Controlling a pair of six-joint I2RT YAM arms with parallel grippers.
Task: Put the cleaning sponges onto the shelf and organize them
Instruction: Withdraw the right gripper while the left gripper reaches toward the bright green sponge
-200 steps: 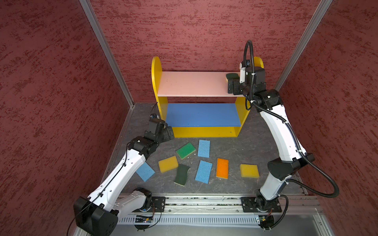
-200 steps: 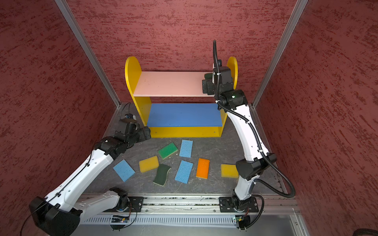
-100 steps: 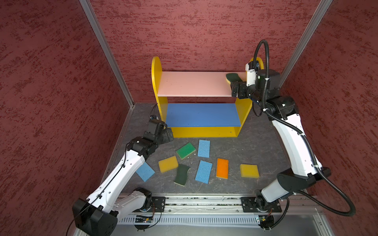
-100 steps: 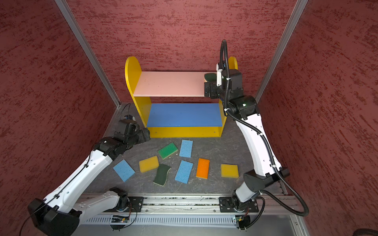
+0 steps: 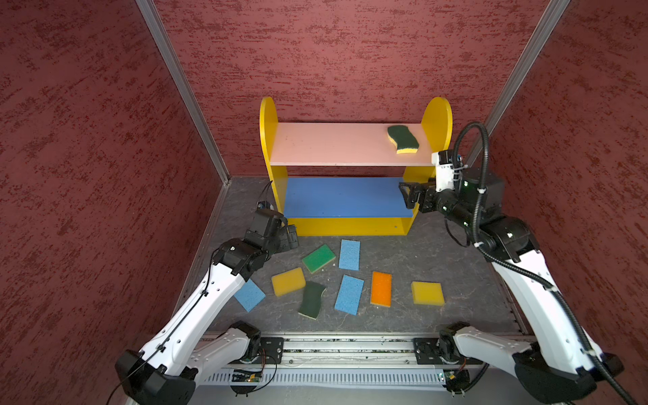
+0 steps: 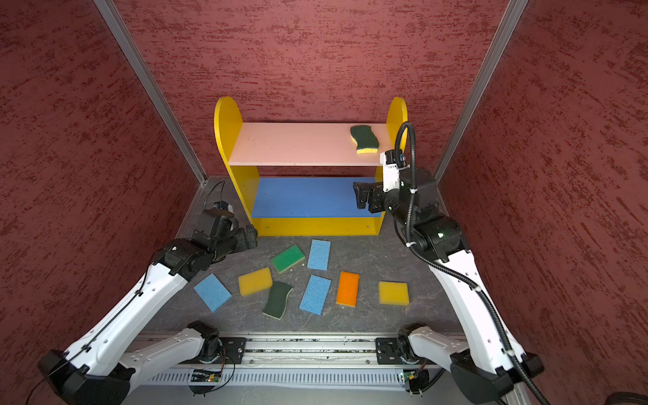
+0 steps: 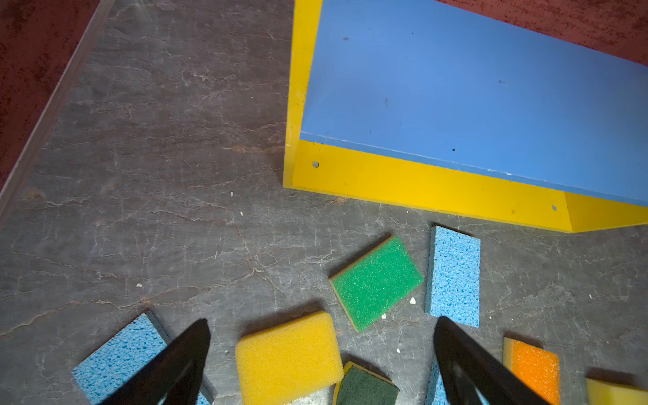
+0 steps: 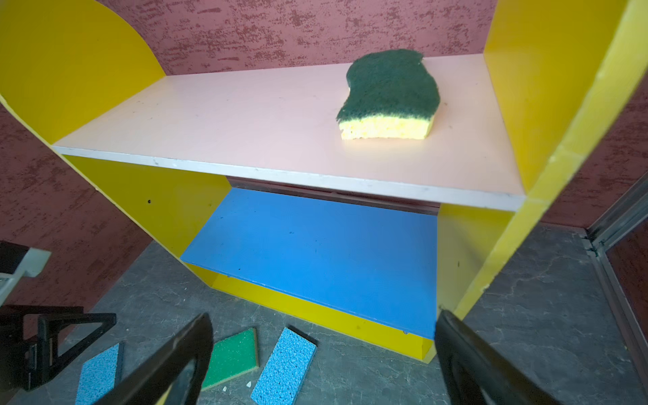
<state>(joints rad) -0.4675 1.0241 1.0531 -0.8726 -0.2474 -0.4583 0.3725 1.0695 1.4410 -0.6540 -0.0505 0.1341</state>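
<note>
Wide, empty left gripper (image 7: 322,322) and right gripper (image 8: 324,315); unlike the left wrist view, the right shows the shelf's (image 8: 245,115) wavy sponge (image 8: 389,87).

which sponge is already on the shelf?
The dark green wavy sponge, lying flat at the right end of the pink top board. Its twin and the other seven lie on the table.

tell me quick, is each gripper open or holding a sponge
Left gripper: open, holding nothing.
Right gripper: open, holding nothing; the dark-green sponge lies free on the shelf.
</note>
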